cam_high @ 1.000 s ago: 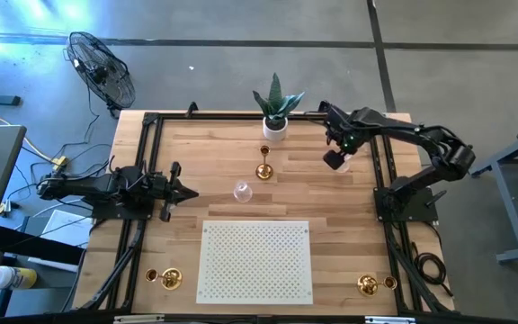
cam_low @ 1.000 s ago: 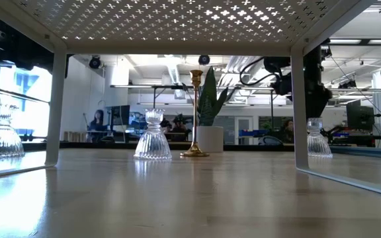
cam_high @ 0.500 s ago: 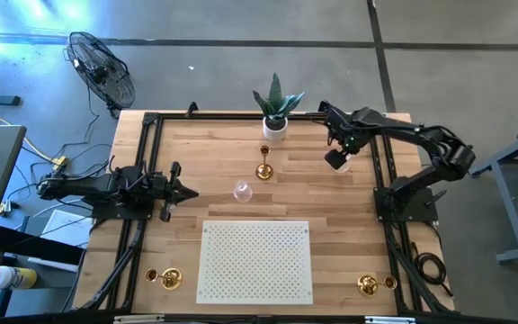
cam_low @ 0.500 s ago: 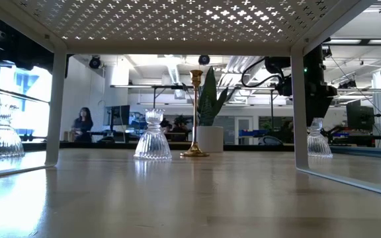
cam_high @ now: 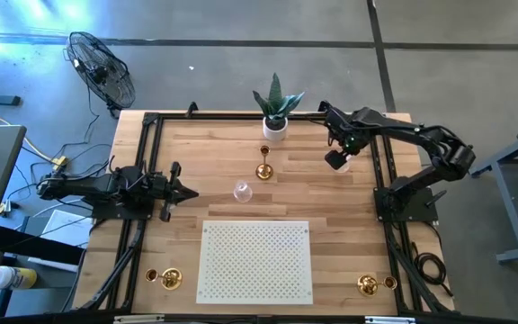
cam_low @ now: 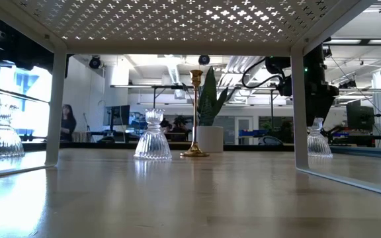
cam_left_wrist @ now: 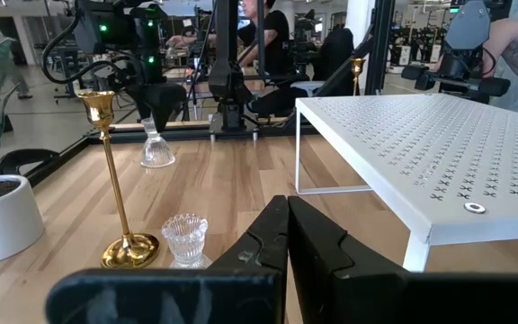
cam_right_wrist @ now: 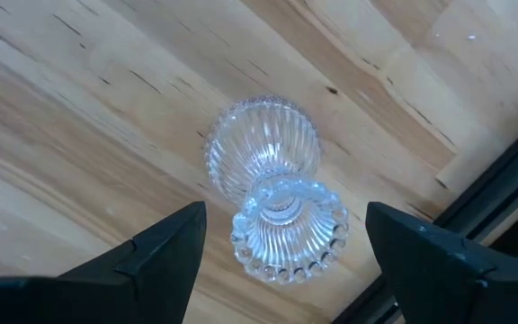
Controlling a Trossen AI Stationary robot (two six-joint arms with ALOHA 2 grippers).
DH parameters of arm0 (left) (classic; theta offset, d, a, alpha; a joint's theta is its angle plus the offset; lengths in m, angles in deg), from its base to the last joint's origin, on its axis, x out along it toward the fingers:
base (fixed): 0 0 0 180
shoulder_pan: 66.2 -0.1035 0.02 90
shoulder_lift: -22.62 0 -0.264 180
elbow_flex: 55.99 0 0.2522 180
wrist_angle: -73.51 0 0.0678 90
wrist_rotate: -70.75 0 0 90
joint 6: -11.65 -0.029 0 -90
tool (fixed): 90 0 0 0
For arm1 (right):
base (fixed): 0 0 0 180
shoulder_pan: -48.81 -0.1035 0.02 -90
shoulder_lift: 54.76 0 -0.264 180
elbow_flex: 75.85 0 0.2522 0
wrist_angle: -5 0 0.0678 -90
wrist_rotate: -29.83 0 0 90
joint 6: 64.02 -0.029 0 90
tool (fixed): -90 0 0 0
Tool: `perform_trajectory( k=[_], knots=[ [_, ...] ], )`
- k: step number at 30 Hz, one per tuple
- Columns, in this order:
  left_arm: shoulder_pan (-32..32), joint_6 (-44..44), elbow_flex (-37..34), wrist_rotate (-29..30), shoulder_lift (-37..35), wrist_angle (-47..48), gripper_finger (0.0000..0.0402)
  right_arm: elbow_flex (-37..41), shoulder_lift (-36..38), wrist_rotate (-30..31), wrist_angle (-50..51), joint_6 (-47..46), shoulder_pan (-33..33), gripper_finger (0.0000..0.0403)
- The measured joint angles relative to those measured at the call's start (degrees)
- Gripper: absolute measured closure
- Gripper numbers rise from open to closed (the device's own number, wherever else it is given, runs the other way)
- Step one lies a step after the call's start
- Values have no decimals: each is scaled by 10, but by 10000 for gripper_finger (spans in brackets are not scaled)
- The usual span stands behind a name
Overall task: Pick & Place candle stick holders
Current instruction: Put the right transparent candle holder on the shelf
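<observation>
The wooden table (cam_high: 349,216) fills the middle of the high view, with the white perforated stand (cam_high: 255,261) at lower centre and the potted plant (cam_high: 275,106) at the upper edge. At upper right, the right claw (cam_high: 339,160) hangs with its fingers (cam_right_wrist: 156,247) wide apart over a clear glass candle holder (cam_right_wrist: 275,200) standing below, not touching it. The left claw (cam_high: 187,192), at the left, is pressed together and empty, while a gold candle holder (cam_high: 264,164) stands upright near centre beside a second glass holder (cam_high: 242,191).

The right arm is extended over the table's far right side, its wrist turned downward. The right gripper (cam_right_wrist: 281,238) is held with fingers spread wide. The left arm is laid low at the left edge, the left gripper (cam_high: 185,191) closed.
</observation>
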Motion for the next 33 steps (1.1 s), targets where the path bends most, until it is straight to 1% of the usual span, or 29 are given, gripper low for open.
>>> perform_trajectory(
  k=[9, 18, 21, 29, 33],
  knots=[
    [0, 0, 0, 0, 0, 0, 400, 0, 0, -16, -1, 1, 0, 105],
    [0, 0, 0, 0, 0, 0, 400, 0, -3, -17, 0, 2, 0, 107],
    [0, 0, 0, 0, 0, 0, 400, 0, -12, -22, 1, 2, 0, 119],
    [0, 0, 0, 0, 0, 0, 400, 0, -48, -17, 0, 5, 0, 172],
    [0, 0, 0, 0, 0, 0, 400, 0, -48, -17, -2, 8, 0, 198]
  ],
)
